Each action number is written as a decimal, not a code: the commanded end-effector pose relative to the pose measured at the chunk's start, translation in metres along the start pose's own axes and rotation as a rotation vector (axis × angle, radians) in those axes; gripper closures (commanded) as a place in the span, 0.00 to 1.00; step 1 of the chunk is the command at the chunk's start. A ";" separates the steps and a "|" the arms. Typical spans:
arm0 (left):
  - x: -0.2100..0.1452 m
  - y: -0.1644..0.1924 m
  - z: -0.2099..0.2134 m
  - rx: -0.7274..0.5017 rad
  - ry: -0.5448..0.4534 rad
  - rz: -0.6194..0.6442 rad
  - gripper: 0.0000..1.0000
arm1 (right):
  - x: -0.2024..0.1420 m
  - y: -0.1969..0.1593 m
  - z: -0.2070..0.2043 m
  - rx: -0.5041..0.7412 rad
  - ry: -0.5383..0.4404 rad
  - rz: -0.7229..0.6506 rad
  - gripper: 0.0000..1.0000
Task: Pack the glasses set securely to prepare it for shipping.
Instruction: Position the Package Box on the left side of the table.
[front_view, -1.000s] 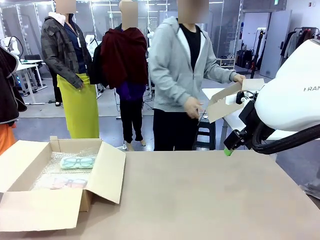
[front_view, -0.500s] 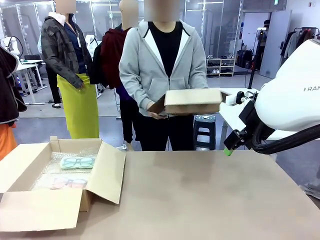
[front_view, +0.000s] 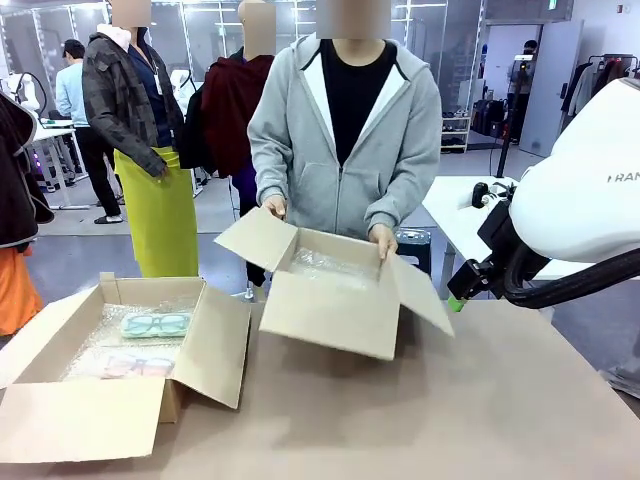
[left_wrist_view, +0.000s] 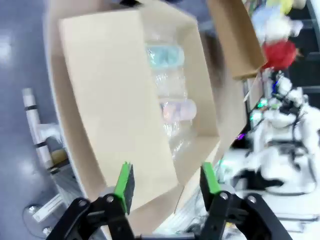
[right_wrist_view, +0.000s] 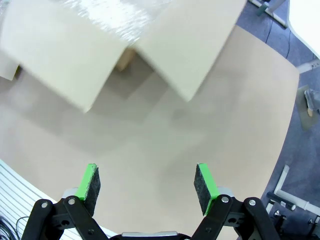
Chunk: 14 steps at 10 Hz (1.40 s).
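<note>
The mint-green glasses case (front_view: 155, 324) and the pink glasses case (front_view: 130, 366) lie on bubble wrap inside an open cardboard box (front_view: 60, 415) at the table's left. In the left wrist view my left gripper (left_wrist_view: 167, 182) hangs open high above that box, off to the side of the mint case (left_wrist_view: 165, 56) and the pink case (left_wrist_view: 178, 109). My right gripper (right_wrist_view: 147, 184) is open above bare table (right_wrist_view: 165, 130), holding nothing. One of its green fingertips (front_view: 457, 303) shows at the table's far right.
A person in a grey hoodie (front_view: 345, 150) holds a second open cardboard box (front_view: 330, 310), lined with bubble wrap, at the table's far middle. That box (right_wrist_view: 75, 55) lies to the left of my right gripper. Other people stand behind.
The person has turned to the table, brought the second box down to its far middle and opened its flaps. Only my left arm has moved.
</note>
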<state>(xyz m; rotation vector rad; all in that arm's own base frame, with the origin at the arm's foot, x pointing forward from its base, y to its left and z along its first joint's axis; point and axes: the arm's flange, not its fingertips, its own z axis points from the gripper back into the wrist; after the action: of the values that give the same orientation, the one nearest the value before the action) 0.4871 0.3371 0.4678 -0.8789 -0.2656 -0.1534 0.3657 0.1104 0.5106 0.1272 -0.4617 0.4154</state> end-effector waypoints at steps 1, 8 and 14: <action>0.029 -0.088 -0.009 0.123 0.100 -0.253 0.33 | 0.000 0.001 0.001 -0.007 0.009 0.001 0.05; -0.039 -0.323 -0.102 0.409 0.029 -0.819 0.33 | 0.000 0.001 0.001 -0.007 0.009 0.001 0.05; -0.060 -0.352 -0.109 0.381 0.089 -0.889 0.33 | 0.000 0.001 0.001 -0.007 0.009 0.001 0.05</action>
<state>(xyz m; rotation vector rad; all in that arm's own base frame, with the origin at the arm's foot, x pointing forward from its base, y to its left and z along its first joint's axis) 0.3657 0.0346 0.6394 -0.3359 -0.5603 -0.9375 0.3659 0.1102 0.5108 0.1286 -0.4616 0.4156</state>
